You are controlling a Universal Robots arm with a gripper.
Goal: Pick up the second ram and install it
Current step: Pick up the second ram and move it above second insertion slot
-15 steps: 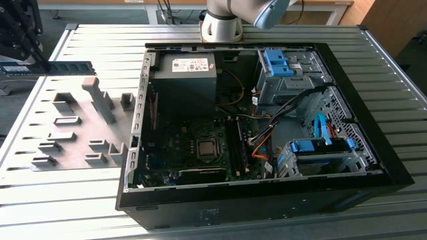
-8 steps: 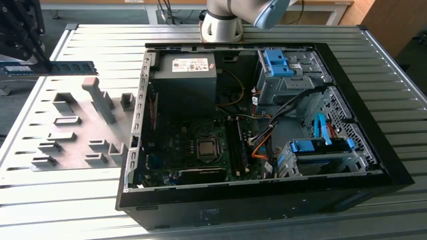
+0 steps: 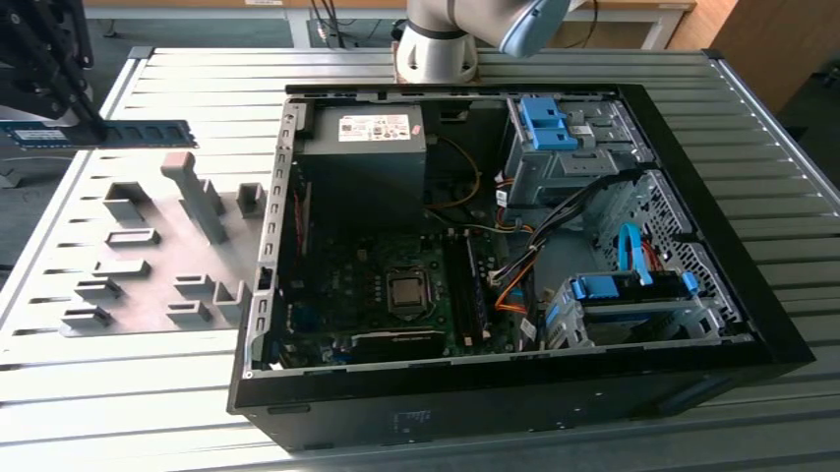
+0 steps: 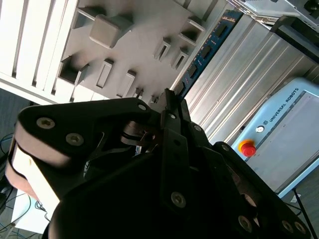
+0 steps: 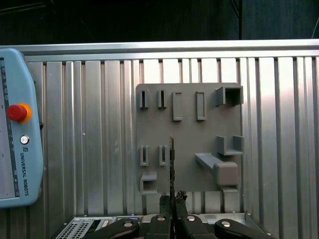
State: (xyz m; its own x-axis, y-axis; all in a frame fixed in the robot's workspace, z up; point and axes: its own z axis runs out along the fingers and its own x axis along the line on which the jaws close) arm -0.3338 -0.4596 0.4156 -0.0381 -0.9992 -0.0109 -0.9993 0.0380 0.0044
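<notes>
Black gripper (image 5: 173, 199) pinches thin blue circuit-board ram stick (image 3: 145, 133) over slatted metal bench (image 3: 210, 69) edge
Narrow pinch could let it twist and drop

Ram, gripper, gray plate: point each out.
ram (image 3: 148, 133), exterior view, on the blue board's face beside the gripper.
gripper (image 5: 172, 198), first wrist view, between the fingertips shut on the ram's edge.
gray plate (image 5: 188, 139), first wrist view, on bare surface between the slots.

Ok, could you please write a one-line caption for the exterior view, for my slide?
The tool holds the second ram above the grey fixture plate, beside the open computer case.
</notes>
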